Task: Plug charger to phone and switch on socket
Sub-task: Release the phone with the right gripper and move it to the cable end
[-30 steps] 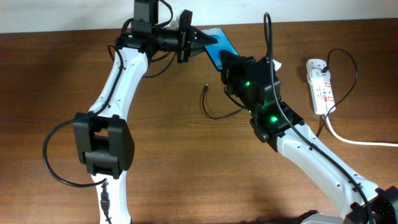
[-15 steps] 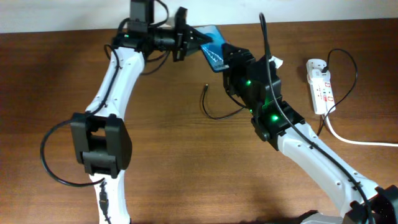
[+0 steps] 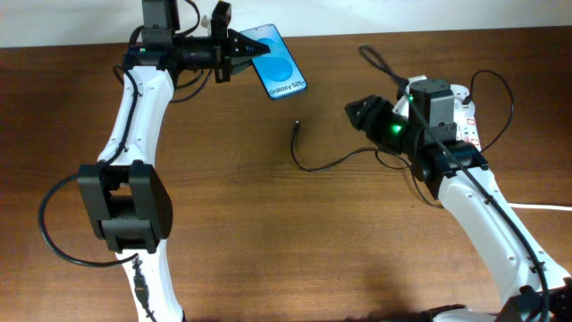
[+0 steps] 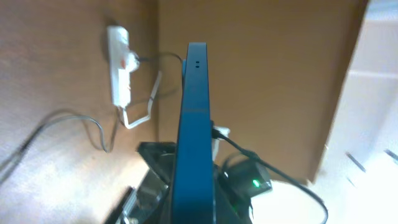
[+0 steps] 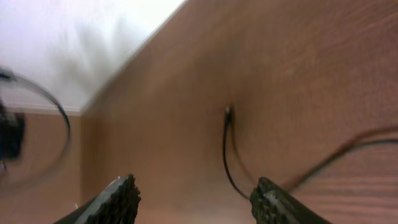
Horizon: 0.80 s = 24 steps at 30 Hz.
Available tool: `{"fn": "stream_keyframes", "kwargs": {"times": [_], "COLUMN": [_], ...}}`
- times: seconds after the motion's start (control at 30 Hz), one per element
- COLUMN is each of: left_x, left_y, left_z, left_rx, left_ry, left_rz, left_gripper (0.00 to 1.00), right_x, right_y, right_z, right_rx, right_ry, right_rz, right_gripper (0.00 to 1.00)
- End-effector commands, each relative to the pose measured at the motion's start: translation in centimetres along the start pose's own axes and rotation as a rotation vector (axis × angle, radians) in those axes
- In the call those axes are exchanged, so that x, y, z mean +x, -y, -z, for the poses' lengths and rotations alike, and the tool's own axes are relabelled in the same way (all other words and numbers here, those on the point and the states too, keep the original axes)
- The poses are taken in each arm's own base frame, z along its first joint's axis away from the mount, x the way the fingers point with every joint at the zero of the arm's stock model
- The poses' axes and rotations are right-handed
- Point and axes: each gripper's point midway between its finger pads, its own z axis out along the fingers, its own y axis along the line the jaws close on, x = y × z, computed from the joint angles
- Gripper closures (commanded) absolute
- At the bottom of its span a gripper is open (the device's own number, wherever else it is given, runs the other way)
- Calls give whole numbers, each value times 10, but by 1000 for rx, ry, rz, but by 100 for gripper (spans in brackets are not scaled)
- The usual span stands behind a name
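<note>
The phone (image 3: pixel 280 65), blue screen up with dark text, is held above the table's far edge; my left gripper (image 3: pixel 250 48) is shut on its left end. The left wrist view has the phone (image 4: pixel 196 118) edge-on, running up from the jaws of the left gripper (image 4: pixel 196 214). The charger (image 3: pixel 323 165), a thin black cable, curls on the wood and its plug tip (image 3: pixel 296 126) points to the far side. My right gripper (image 3: pixel 352 114) hangs open and empty just right of that cable. In its wrist view the charger (image 5: pixel 226 155) lies between the spread fingers (image 5: pixel 119 200). The socket (image 3: pixel 466 125) is partly hidden behind the right arm.
A thick white cord (image 3: pixel 514 204) runs from the socket off the right edge. The left wrist view shows the socket (image 4: pixel 119 62) lying far off on the wood, with that white cord (image 4: pixel 144 109) beside it. A pale wall borders the table's far edge.
My right gripper has opened, let go of the phone and drawn back to the right. The left arm has carried the phone to the left, its screen now facing up.
</note>
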Motion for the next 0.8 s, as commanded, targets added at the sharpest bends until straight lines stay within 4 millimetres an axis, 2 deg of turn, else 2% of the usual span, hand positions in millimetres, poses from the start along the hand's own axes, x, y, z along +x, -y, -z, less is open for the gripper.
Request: {"fn": "stream_keyframes", "kwargs": {"times": [0.0, 0.13, 0.27, 0.37, 0.4, 0.5, 0.6, 0.7, 0.77], "left_x": [19, 8, 0, -3, -4, -6, -6, -9, -11], "left_y": [25, 23, 21, 19, 19, 19, 19, 17, 17], "left_z": [18, 42, 62, 71, 75, 79, 79, 90, 95], "left_rx": [114, 113, 113, 113, 113, 114, 114, 114, 114], "left_ry": [-109, -59, -19, -1, 8, 16, 16, 38, 48], "left_rz": [-34, 6, 12, 34, 38, 38, 38, 39, 40], "left_gripper": [100, 100, 100, 100, 100, 100, 100, 100, 100], "right_x": [18, 26, 15, 14, 15, 20, 37, 56, 61], "right_y": [-3, 7, -13, -31, -40, -47, -33, -7, 9], "right_z": [6, 1, -12, -38, -54, -97, -137, -163, -174], "right_rx": [-16, 26, 80, 126, 139, 174, 197, 269, 324], "right_ry": [-77, -130, -215, -318, -357, -385, -409, -441, -437], "right_rz": [167, 149, 170, 192, 216, 221, 155, 161, 172], "right_gripper": [38, 41, 43, 45, 46, 55, 55, 57, 57]}}
